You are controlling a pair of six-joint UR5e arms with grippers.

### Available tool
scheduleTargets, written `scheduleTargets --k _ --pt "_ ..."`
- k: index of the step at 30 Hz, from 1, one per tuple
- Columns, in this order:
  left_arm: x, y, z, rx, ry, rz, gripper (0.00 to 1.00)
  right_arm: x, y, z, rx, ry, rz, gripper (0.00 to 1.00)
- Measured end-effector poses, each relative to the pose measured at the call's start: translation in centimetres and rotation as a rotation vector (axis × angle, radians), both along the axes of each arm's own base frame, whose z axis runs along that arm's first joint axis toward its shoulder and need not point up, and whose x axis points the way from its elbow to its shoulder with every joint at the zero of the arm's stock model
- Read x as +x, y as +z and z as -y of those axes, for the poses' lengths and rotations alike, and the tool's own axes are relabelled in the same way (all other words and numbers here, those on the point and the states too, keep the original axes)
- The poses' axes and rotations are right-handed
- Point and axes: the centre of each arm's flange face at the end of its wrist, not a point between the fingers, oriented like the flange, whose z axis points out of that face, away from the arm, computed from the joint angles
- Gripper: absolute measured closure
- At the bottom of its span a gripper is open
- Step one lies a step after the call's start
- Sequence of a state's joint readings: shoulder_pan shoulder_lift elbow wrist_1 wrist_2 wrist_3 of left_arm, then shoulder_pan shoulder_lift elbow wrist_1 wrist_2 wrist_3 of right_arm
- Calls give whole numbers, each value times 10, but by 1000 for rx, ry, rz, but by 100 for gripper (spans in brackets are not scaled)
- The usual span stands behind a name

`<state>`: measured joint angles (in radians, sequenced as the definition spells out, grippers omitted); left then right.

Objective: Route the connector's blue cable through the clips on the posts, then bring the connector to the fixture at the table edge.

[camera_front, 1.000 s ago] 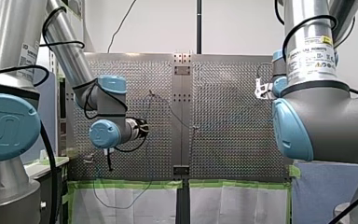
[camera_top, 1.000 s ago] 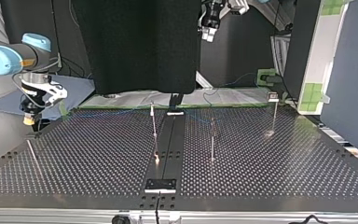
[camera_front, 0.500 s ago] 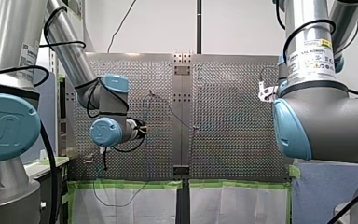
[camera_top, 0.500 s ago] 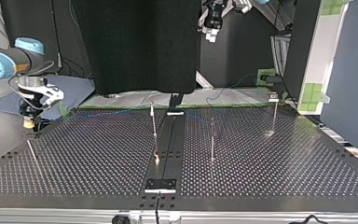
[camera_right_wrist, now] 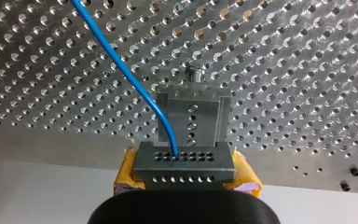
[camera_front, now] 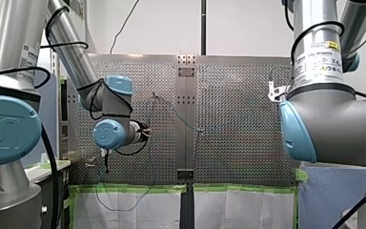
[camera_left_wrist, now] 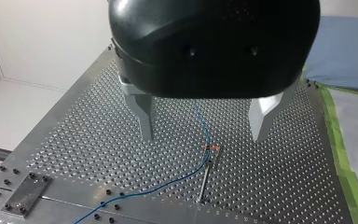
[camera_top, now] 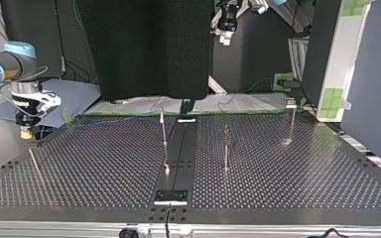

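My right end effector (camera_right_wrist: 186, 181) is clamped on the connector (camera_right_wrist: 184, 161), one yellow pad (camera_right_wrist: 248, 182) pressed to each of its ends. The blue cable (camera_right_wrist: 121, 60) leaves a hole in the connector's upper row and runs ahead over the perforated surface (camera_right_wrist: 307, 70). Just ahead of the connector stands the fixture (camera_right_wrist: 193, 112), a grey bracket with two side walls and a holed plate between them. I cannot tell whether the two touch. In the top view this end effector (camera_top: 26, 131) hangs by the surface's edge.

My left end effector (camera_left_wrist: 205, 123) is wide apart, and its metal fingers (camera_left_wrist: 144, 114) grip nothing. It hangs well above the surface. Below the gap between the fingers stands a thin post (camera_left_wrist: 206, 179) with an orange-marked clip (camera_left_wrist: 213, 148) at its top. The cable passes through or right beside that clip, then curves off across the surface.
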<state>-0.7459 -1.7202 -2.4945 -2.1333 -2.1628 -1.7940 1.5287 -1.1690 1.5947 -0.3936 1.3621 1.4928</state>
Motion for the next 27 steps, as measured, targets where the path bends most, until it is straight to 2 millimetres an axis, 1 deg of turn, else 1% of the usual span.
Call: scheduleTargets --k 6,14,20,27 --pt "0 0 0 2 1 -1 2 -5 -2 4 0 27 7 100" --pt "0 0 0 1 1 0 2 -2 -12 15 5 79 13 100" --pt "1 0 -1 1 4 0 2 2 -10 18 -11 126 29 100" --pt "2 0 -2 2 9 -1 2 5 -8 18 -14 176 37 100"
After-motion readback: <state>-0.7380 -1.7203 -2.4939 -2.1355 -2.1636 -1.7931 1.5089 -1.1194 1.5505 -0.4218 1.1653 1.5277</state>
